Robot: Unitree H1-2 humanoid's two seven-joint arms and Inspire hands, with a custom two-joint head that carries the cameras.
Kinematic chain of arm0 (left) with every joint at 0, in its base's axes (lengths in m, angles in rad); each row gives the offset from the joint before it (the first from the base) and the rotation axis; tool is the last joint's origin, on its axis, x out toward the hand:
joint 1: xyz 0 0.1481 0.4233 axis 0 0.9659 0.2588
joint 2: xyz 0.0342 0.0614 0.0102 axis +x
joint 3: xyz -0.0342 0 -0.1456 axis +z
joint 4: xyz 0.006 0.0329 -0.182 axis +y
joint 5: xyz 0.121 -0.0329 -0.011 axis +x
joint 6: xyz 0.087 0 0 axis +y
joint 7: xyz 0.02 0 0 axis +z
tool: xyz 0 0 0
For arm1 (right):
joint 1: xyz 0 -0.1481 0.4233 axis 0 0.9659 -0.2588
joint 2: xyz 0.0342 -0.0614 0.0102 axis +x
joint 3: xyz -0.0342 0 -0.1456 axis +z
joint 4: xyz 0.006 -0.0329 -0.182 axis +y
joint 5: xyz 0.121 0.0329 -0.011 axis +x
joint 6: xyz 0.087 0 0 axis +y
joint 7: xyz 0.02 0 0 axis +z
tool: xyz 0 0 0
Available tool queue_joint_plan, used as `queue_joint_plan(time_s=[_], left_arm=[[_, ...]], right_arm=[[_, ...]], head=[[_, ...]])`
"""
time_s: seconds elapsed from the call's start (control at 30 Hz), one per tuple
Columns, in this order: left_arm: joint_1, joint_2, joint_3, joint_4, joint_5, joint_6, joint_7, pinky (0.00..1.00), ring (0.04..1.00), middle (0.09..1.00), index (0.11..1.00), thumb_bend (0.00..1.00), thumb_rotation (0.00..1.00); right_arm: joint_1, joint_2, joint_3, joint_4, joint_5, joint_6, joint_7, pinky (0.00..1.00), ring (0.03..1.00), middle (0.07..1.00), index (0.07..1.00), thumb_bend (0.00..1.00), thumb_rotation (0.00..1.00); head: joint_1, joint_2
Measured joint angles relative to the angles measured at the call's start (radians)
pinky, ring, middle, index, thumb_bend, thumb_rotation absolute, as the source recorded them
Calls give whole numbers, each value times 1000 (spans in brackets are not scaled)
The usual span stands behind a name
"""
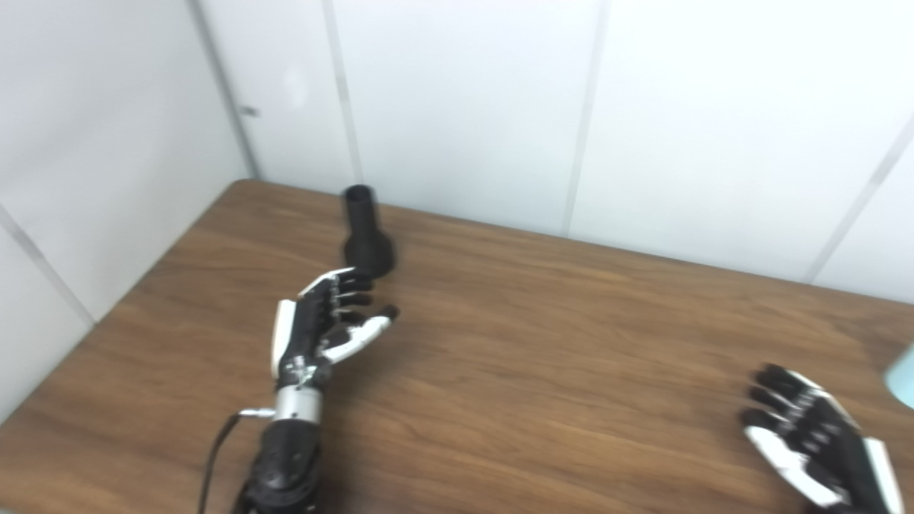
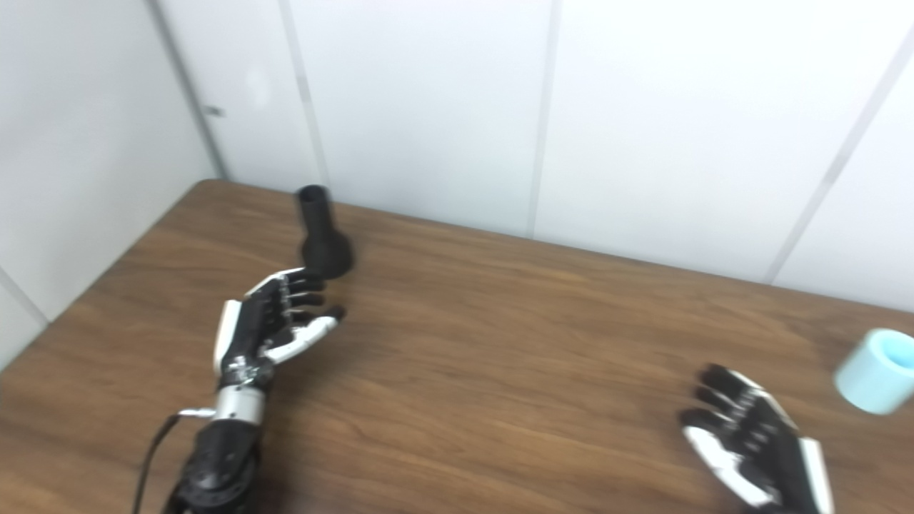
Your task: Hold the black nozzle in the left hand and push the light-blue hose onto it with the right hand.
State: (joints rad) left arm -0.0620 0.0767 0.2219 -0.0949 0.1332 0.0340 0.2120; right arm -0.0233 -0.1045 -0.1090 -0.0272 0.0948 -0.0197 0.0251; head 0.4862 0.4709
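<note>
The black nozzle (image 1: 367, 234) stands upright near the table's back left, wide base down and narrow tube up. My left hand (image 1: 325, 330) is open just in front of it, fingers spread and pointing toward its base without touching. The light-blue hose piece (image 2: 875, 370) lies at the far right of the table; in the left eye view only its edge (image 1: 902, 376) shows. My right hand (image 2: 753, 437) is open at the lower right, a short way left of the hose, holding nothing.
The brown wooden table (image 1: 543, 357) ends at white wall panels (image 1: 464, 107) along the back and left. A thin cable (image 1: 214, 457) runs along my left forearm.
</note>
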Motion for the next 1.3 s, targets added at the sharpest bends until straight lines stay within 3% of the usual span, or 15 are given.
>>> queue_joint_plan(time_s=[0.1, 0.17, 0.27, 0.63, 0.9, 1.0, 1.1, 1.2, 1.3], left_arm=[[-9, -20, 2, 1, 24, 1, 38, 540, 634, 661, 648, 739, 47], [-23, -28, 0, 9, 46, 0, 63, 549, 640, 668, 657, 740, 27], [-42, -32, -2, 25, 81, -1, 93, 556, 651, 678, 667, 743, 6], [-90, -35, -5, 76, 175, 51, 169, 566, 712, 739, 729, 825, 82], [-114, 2, -22, 119, 195, 79, 169, 712, 804, 821, 824, 892, 171], [-119, 15, -24, 119, 192, 105, 165, 633, 776, 839, 832, 906, 180], [-135, 19, -23, 119, 179, 113, 162, 628, 779, 851, 845, 922, 186], [-156, 19, -21, 127, 156, 114, 159, 746, 839, 865, 862, 922, 187], [-174, 18, -19, 140, 137, 116, 157, 780, 865, 881, 877, 916, 222]], right_arm=[[-11, -9, -16, 20, 17, -6, 9, 614, 707, 727, 698, 281, 66], [-18, -17, -18, 34, 12, -19, 11, 567, 683, 705, 671, 300, 264], [-23, -28, -17, 39, -9, -19, 11, 561, 682, 701, 665, 312, 337], [-37, -43, -27, 66, 1, -28, 11, 600, 707, 719, 672, 327, 371], [-41, -45, -28, 71, -1, -32, 11, 559, 667, 680, 636, 359, 412], [-41, -45, -29, 70, -1, -32, 11, 519, 632, 651, 611, 390, 438], [-39, -45, -29, 61, -4, -22, 8, 473, 601, 627, 585, 391, 445], [-29, -44, -29, 31, -10, 15, 4, 457, 591, 622, 578, 415, 473], [-28, -44, -29, 30, -12, 16, 5, 446, 579, 611, 567, 471, 496]], head=[[46, -14], [67, -41], [87, -55], [111, -69], [95, -69], [94, -68], [98, -64], [101, -63], [101, -63]])
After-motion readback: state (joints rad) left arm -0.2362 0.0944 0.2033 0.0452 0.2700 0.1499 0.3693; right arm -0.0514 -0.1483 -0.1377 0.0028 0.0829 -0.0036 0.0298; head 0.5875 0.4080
